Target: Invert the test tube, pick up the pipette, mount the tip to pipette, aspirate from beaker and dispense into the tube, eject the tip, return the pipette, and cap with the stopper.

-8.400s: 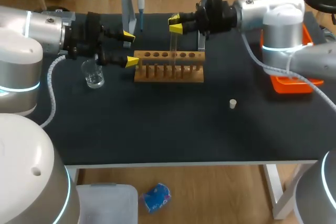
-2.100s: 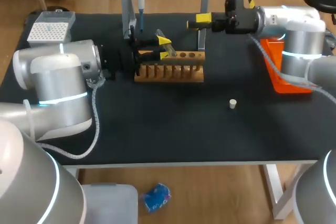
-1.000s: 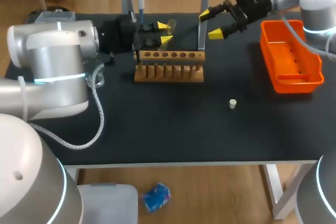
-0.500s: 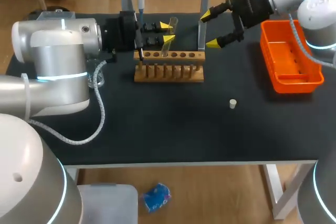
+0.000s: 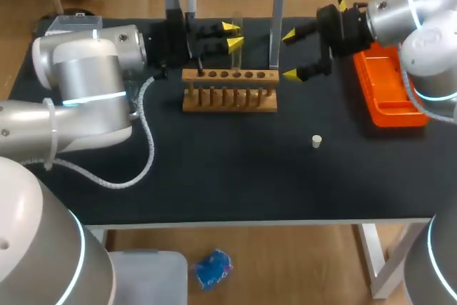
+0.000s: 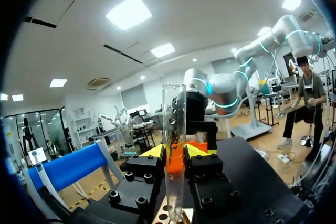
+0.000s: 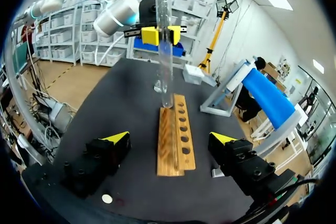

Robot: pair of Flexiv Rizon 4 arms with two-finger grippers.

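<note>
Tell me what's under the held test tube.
The wooden rack, holes empty, sits under the test tube held upright in the left gripper. Whether the tube's end touches it is unclear.

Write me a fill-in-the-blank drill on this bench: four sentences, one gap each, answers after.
1. The tube, clamped in the left gripper over the rack, has its mouth pointing ____.
2. The right gripper is ____.
3. The tray is coloured ____.
4. The stopper lies nearer the ____ gripper.
Missing words: up; open; orange; right.
</note>
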